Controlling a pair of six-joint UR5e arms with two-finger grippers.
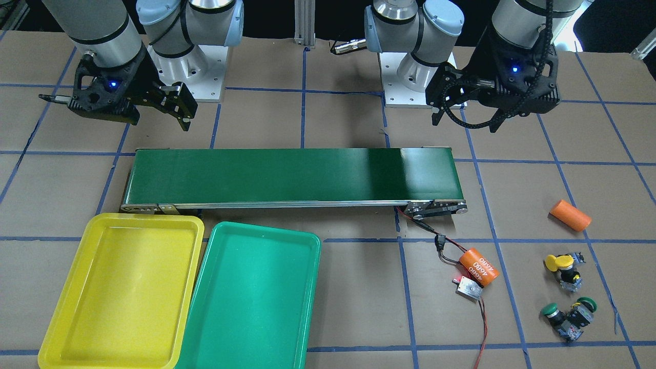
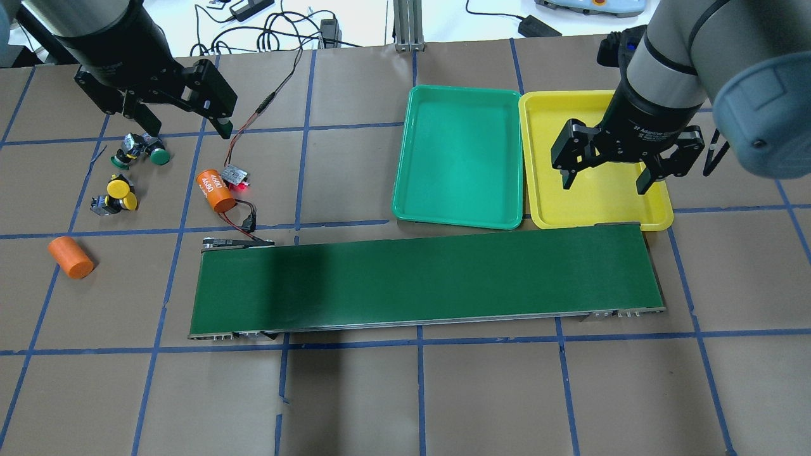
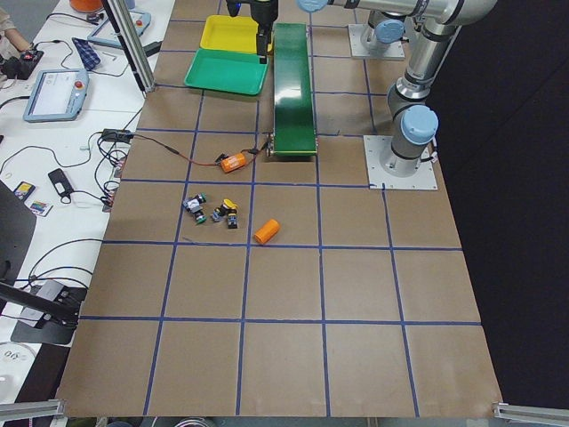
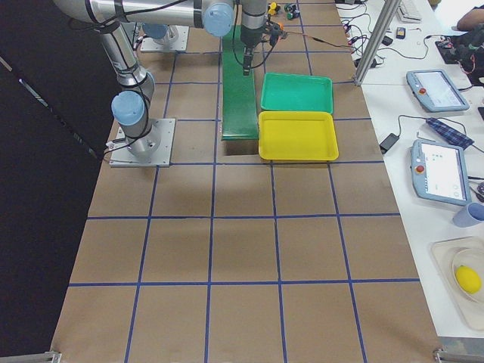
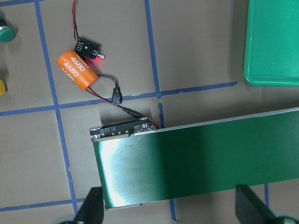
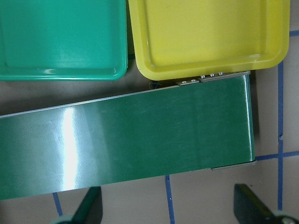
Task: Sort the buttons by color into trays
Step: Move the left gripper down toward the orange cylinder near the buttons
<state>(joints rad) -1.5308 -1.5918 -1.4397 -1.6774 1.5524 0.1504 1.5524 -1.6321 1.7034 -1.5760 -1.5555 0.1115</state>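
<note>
Two green-capped buttons [image 2: 158, 155] and two yellow-capped buttons [image 2: 120, 190] lie clustered on the table at the far left, also seen in the front view [image 1: 564, 287]. The teal tray [image 2: 456, 218] and the yellow tray [image 2: 659, 215] sit side by side beyond the conveyor's right half, both empty. My left gripper [image 2: 184, 126] is open and empty, hovering high above the conveyor's left end. My right gripper [image 2: 605, 183] is open and empty high above the conveyor's right part. In both wrist views the fingers [image 5: 88, 210] [image 6: 252, 205] are spread wide.
A long dark-green conveyor belt [image 2: 424, 278] crosses the middle. An orange cell marked 4680 [image 2: 215, 190] with a small board and wires lies at its left end. A loose orange cylinder [image 2: 71, 258] lies left of the belt.
</note>
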